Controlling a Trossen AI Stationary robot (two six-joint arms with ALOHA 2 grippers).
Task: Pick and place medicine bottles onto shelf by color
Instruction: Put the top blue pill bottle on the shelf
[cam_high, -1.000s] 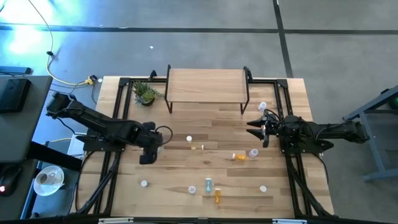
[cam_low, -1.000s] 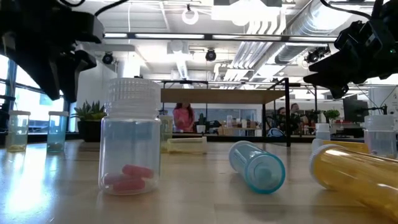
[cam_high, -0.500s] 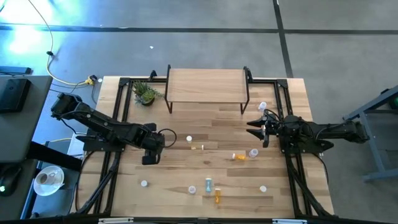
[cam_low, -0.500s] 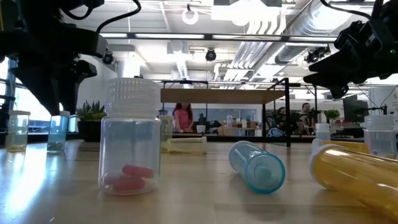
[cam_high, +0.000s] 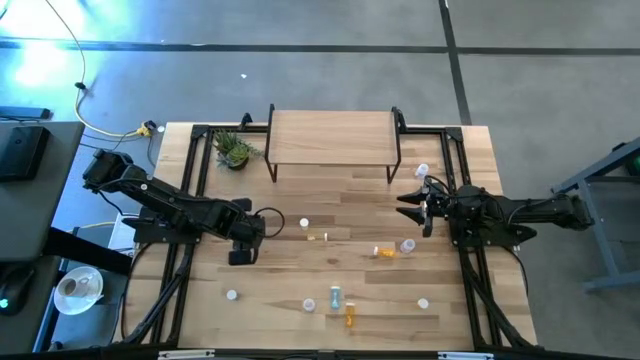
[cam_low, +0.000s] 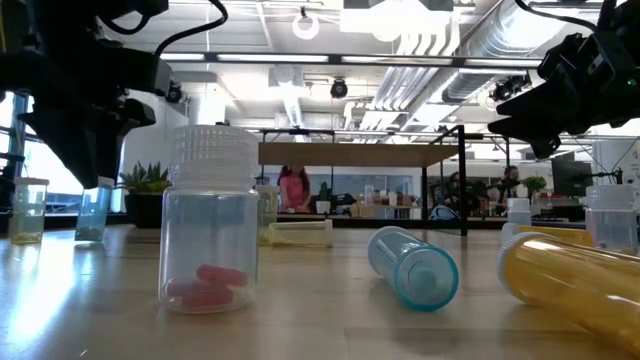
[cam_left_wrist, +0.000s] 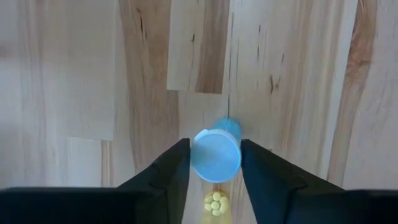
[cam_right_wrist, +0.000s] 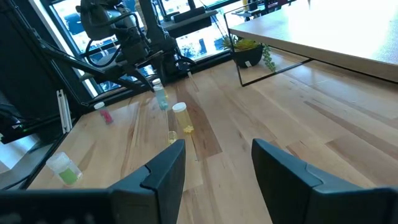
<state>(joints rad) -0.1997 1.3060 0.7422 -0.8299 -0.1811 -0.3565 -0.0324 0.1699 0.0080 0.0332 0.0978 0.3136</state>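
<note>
— Where's the left arm?
— Left gripper (cam_left_wrist: 214, 165), left-centre of the high frame, is clamped on a blue bottle (cam_left_wrist: 216, 155) standing on the table (cam_left_wrist: 298, 74).
— Right?
— Right gripper (cam_high: 412, 207) hovers open. No labels I can read.

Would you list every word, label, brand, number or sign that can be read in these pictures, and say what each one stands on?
None: no text can be read in any view.
The blue bottle between the left gripper fingers shows only a plain cap.
The clear bottle holding pink pills has no label.
The lying blue bottle and the yellow bottle show no print.
The shelf top is bare wood.
</note>
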